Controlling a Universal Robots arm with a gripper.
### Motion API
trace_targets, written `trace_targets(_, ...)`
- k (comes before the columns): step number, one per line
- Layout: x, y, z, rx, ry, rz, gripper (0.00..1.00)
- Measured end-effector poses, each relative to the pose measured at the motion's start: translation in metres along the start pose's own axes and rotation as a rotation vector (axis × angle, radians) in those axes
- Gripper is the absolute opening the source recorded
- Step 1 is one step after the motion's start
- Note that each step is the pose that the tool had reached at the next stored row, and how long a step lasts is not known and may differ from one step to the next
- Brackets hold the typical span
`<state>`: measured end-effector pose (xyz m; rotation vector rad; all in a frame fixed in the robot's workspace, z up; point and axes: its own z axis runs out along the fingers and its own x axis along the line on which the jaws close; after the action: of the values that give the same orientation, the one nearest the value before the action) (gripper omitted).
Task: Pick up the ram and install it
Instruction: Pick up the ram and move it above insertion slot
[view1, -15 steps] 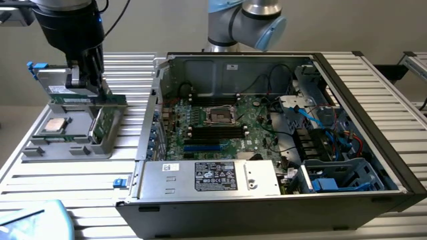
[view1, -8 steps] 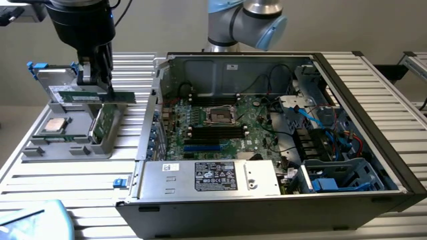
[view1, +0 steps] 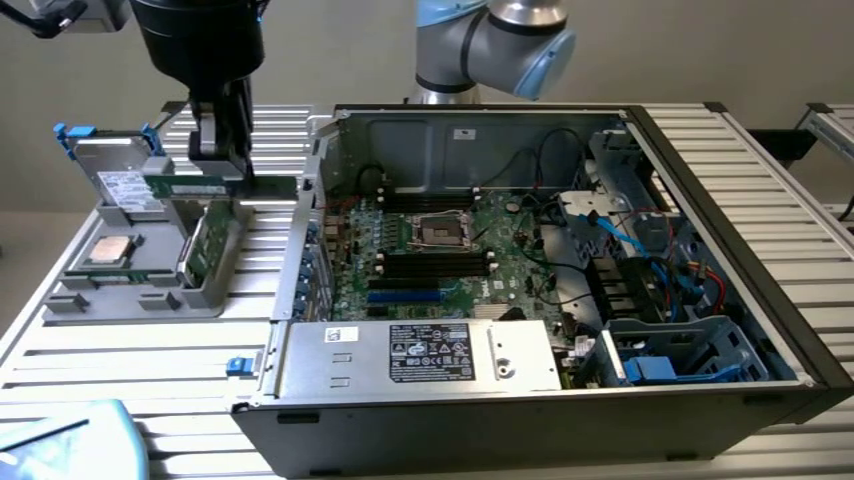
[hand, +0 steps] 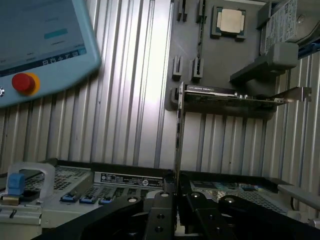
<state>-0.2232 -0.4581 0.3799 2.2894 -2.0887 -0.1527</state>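
Nearest, at 7 o'clock in the exterior view, a pale blue teach pendant (view1: 60, 440) lies on the ribbed metal surface (view1: 134, 350). Beside it, from the centre out to 3 o'clock, stands an open computer case (view1: 534, 430). Inside the case, a silver power supply (view1: 420, 355) with a dark label sits along the near wall. Behind that lies the motherboard (view1: 501, 235), with a square processor socket (view1: 438, 231) at its middle and black memory slots (view1: 430, 264) on both the near and far sides of the socket. Blue cables (view1: 654, 255) trail through the 3 o'clock part of the case. At 9 o'clock, just outside the case wall, a grey tray (view1: 80, 300) rests on the surface. It holds a square silver processor chip (view1: 107, 250) lying flat, a bright green board (view1: 200, 245) standing on edge toward the case side, and a hard drive (view1: 120, 170) at its far end. Over the far part of the tray, at 10 o'clock, the black tool (view1: 220, 178) hangs straight down. Its jaws are pressed together on the ram (view1: 167, 186), pinching it near its middle. The ram is held level and on edge, one end over the hard drive and the other reaching almost to the case wall. In the wrist view the dark fingers (hand: 160, 205) close on either side of the ram (hand: 178, 130), seen edge-on as a thin line. Farthest back, at 12 o'clock, the robot arm (view1: 494, 35) rises behind the case.
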Motion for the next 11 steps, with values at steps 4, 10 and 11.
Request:
trace_targets(4,0.001,-0.0147,-0.0036,0.0008,0.0,0.0,0.14)
trace_targets(10,0.004,-0.0418,-0.0064,0.0008,0.0001,0.0,0.14)
trace_targets(11,0.004,-0.046,-0.0068,0.0009,0.0,0.0,0.14)
